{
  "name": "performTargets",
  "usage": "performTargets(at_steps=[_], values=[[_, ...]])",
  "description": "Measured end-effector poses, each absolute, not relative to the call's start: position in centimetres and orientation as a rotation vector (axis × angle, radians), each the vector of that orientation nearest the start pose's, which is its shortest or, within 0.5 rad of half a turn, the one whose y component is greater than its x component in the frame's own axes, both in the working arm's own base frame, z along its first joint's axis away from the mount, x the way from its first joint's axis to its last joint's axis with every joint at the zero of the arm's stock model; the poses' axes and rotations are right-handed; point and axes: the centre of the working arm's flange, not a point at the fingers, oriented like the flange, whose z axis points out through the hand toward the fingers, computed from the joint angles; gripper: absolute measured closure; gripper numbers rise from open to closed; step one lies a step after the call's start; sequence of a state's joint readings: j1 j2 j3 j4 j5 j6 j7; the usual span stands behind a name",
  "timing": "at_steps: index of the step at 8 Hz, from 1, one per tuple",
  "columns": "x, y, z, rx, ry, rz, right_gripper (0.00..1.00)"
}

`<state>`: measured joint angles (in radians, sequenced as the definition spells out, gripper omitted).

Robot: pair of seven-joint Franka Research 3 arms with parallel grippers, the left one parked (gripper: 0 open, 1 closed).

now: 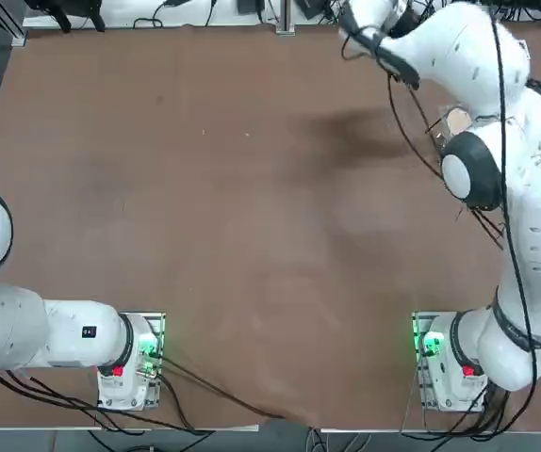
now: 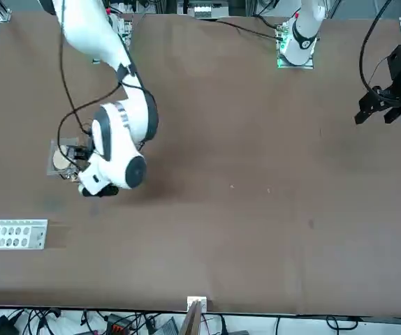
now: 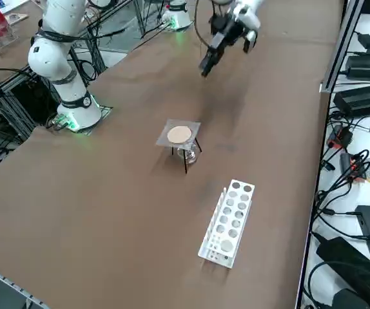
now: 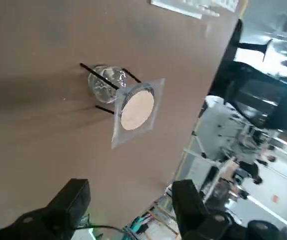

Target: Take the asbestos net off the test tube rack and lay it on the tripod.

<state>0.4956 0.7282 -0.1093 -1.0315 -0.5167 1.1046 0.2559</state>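
Observation:
The asbestos net (image 3: pixel 180 134), grey mesh with a beige round centre, lies flat on top of the tripod (image 3: pixel 185 162), whose thin dark legs stand on the table. The white test tube rack (image 3: pixel 229 222) lies apart from them, nearer the table's right edge, with nothing on it. My right gripper (image 3: pixel 206 68) hangs high above the table, away from the net toward the table's middle. In the wrist view the gripper (image 4: pixel 131 200) is open and empty, looking down on the net (image 4: pixel 136 107) and the tripod (image 4: pixel 101 77). The arm half hides the net (image 2: pixel 59 159) in the front view.
A small clear glass vessel (image 3: pixel 190 155) sits under the tripod between its legs. Cables and black boxes (image 3: pixel 365 96) lie on a bench beyond the table's right edge. The arm's shadow (image 1: pixel 346 141) falls on the brown tabletop.

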Motion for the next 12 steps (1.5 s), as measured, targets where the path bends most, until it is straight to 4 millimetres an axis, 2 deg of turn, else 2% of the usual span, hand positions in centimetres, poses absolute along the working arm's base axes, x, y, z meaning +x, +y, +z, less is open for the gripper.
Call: performTargets(at_steps=[1,3,4,6,9,12], values=[[64.8,19.0,44.4,2.426,0.087,-0.512,0.0],[65.5,12.5,51.0,2.611,0.174,-0.49,0.0],[65.4,9.9,53.2,2.698,0.208,-0.481,0.0],[65.0,6.3,56.2,2.855,0.216,-0.439,0.0],[63.8,1.7,60.7,3.077,0.137,-0.28,0.0],[60.6,-0.3,62.0,3.131,0.036,-0.159,0.0]])
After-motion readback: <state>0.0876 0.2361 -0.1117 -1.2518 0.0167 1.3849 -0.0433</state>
